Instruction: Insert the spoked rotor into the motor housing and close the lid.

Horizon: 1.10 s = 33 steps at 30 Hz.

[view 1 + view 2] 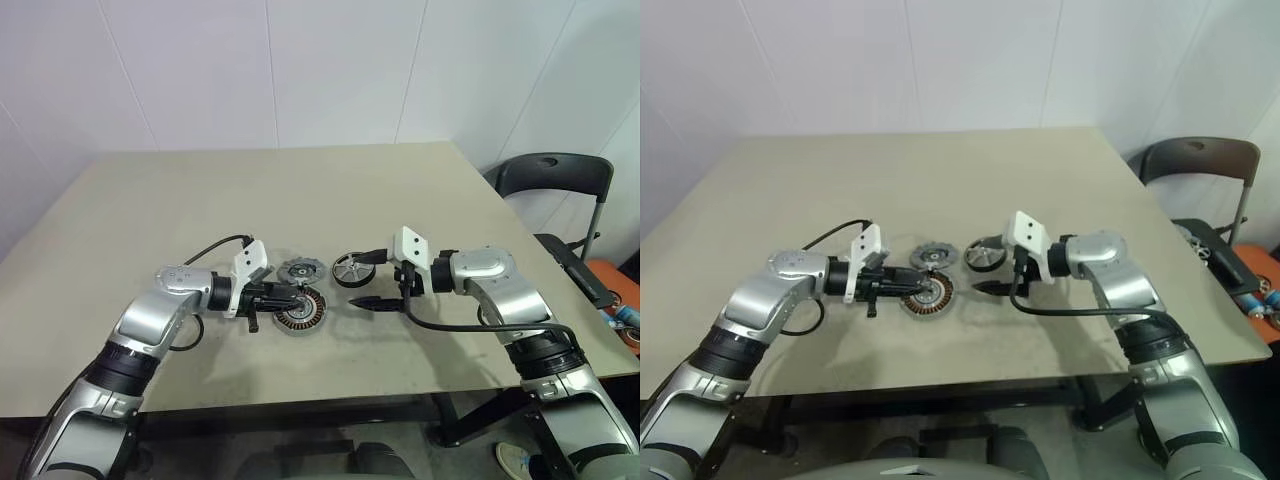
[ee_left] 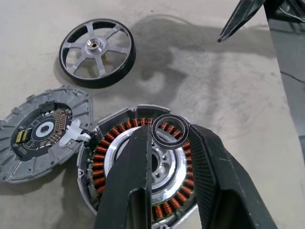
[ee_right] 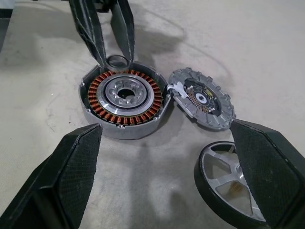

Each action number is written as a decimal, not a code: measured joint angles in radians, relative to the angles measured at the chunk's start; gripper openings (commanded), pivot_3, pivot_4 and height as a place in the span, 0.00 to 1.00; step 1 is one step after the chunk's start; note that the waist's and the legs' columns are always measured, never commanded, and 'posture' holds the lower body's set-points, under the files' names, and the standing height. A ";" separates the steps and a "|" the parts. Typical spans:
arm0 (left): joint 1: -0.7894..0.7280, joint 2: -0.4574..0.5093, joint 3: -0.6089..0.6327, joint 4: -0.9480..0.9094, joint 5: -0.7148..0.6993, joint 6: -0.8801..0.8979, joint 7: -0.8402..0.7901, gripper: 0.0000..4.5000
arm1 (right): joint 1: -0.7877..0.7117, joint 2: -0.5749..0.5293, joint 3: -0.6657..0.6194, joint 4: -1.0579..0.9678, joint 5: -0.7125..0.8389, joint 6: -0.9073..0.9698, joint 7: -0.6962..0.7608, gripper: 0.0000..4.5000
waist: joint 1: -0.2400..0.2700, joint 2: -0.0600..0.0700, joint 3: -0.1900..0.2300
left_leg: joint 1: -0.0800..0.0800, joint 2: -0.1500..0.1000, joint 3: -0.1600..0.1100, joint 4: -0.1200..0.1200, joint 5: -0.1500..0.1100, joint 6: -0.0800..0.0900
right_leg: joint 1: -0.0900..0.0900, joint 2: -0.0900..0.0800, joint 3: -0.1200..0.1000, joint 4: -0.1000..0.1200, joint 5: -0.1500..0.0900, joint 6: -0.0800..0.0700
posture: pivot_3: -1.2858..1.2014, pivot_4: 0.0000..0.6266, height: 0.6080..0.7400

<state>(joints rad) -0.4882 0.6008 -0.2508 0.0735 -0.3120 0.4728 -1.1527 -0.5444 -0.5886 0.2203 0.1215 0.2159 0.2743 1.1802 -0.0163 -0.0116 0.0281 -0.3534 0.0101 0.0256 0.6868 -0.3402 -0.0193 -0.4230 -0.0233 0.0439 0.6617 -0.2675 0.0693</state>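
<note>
The motor housing [image 2: 143, 167], a silver cup ringed with coppery windings, lies on the table. Just above its rim my left gripper [image 2: 170, 131] is shut on a thin black ring [image 3: 118, 60]. The lid [image 2: 40, 133], a grey notched disc, lies flat against the housing's side. The spoked rotor [image 2: 97, 52] has a black rim and lies flat a little beyond them. My right gripper [image 3: 166, 128] is open wide and faces the housing [image 3: 125, 98] from the other side. One of its fingers [image 3: 267, 162] is next to the rotor [image 3: 228, 188], and nothing is between the two.
The beige table [image 1: 300, 190] stretches back to a white wall. A black chair [image 1: 555, 180] stands off the table's right edge. Both arms' cables hang near the parts.
</note>
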 measured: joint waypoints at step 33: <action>-0.109 -0.068 -0.082 0.259 0.195 -0.204 -0.090 0.17 | 0.038 0.000 0.000 -0.038 -0.004 0.002 -0.036 1.00 | 0.001 0.000 0.000 | 0.000 0.001 0.000 0.000 0.000 0.000 | 0.000 0.003 0.001 0.000 0.000 0.000 | 0.52 0.00 1.00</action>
<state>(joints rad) -0.5977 0.5325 -0.3332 0.3321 -0.1174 0.2691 -1.2422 -0.5062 -0.5884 0.2201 0.0831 0.2117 0.2766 1.1446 -0.0157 -0.0116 0.0280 -0.3534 0.0115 0.0254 0.6871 -0.3402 -0.0192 -0.4230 -0.0202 0.0449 0.6618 -0.2675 0.0693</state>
